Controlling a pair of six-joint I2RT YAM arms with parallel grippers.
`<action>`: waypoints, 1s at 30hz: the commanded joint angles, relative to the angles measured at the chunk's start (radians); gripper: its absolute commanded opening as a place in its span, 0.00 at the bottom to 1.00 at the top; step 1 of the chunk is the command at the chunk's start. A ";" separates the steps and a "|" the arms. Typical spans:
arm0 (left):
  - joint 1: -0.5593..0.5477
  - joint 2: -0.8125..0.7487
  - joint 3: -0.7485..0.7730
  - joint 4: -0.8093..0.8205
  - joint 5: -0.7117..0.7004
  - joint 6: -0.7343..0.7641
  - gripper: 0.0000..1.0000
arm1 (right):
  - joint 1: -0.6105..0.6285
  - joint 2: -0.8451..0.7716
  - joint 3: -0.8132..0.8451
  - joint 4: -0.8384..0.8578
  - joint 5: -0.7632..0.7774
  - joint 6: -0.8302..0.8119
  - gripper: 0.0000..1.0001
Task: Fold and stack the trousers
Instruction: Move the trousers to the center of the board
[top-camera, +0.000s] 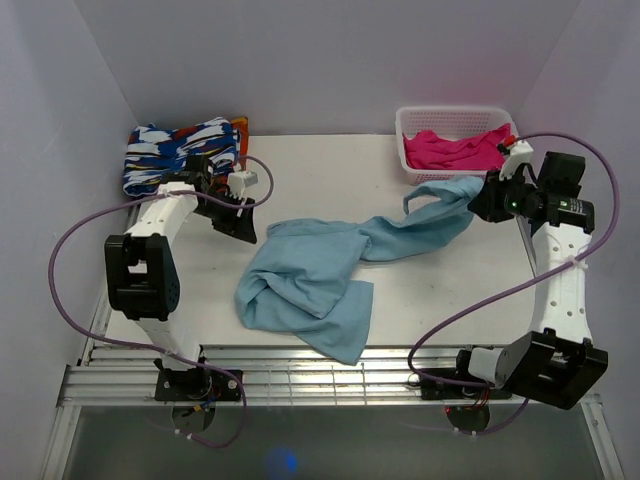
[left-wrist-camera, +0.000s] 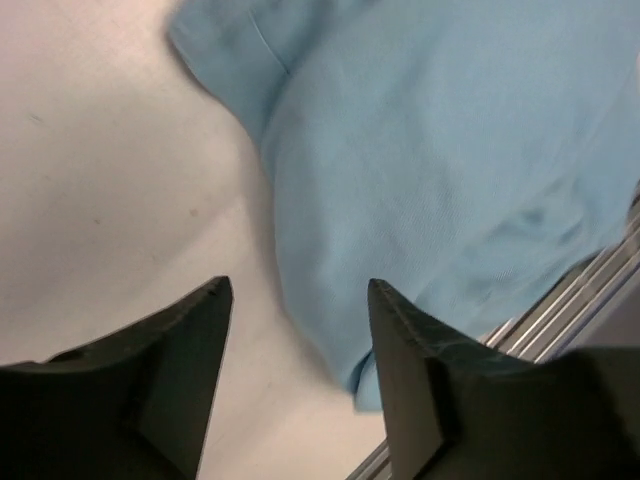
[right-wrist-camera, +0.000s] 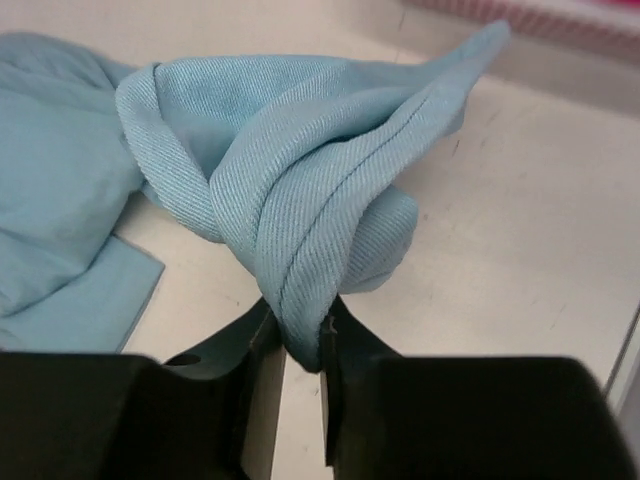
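Light-blue trousers (top-camera: 320, 270) lie crumpled mid-desk (top-camera: 330, 165), plain soft cloth bunched in folds twd the near edge, one leg stretched twd the far-right corner. Right jaws clenched on that leg's twisted end; left jaws released, spread apart beside the cloth's left side.

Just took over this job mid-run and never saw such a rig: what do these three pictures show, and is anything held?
Two robot arms are bolted at the near edge of a white table. The wide picture looks down from above and behind them; the other two come from a camera on each wrist, its own black fingers at the bottom. Light-blue trousers lie crumpled mid-table. The right tool is shut on a bunched fold of them. The left tool is open, holding nothing, by the cloth's edge. At the back sit a folded patterned cloth, left, and a basket holding a pink garment, right.
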 joint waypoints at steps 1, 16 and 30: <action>-0.007 -0.104 -0.124 -0.151 -0.044 0.233 0.72 | 0.004 0.084 -0.073 -0.041 0.081 -0.043 0.25; 0.033 -0.186 -0.409 -0.114 -0.006 0.198 0.83 | 0.131 0.293 0.153 -0.350 0.118 -0.274 0.93; 0.100 -0.376 -0.041 0.012 -0.241 0.070 0.00 | 0.140 0.414 -0.140 -0.089 0.346 -0.250 0.73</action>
